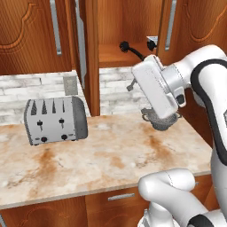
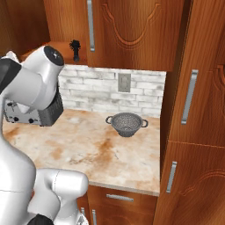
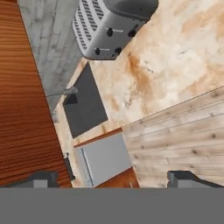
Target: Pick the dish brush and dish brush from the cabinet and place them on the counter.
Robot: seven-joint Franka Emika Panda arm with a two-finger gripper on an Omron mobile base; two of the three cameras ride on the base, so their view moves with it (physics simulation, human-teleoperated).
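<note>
A black dish brush [image 1: 129, 47] lies on the wooden shelf of the open cabinet [image 1: 111, 55]; from the right base view the dish brush [image 2: 75, 49] shows at the shelf's front edge. A second dark shape [image 1: 152, 43] sits at the shelf's right end, half behind the door, too unclear to name. My white hand [image 1: 156, 88] hangs below and in front of the shelf, above the counter [image 1: 111, 155]. In the hand view my gripper [image 3: 113, 179] is open, its tips wide apart with nothing between them, looking down at the counter [image 3: 175, 57] and floor.
A silver toaster [image 1: 55, 119] stands on the counter's left. A metal mesh colander [image 2: 126, 124] sits at the back right, partly behind my hand in the left base view. The cabinet's open door [image 1: 91, 57] stands edge-on between toaster and shelf. Tall wooden cabinets [image 2: 193, 110] bound the right.
</note>
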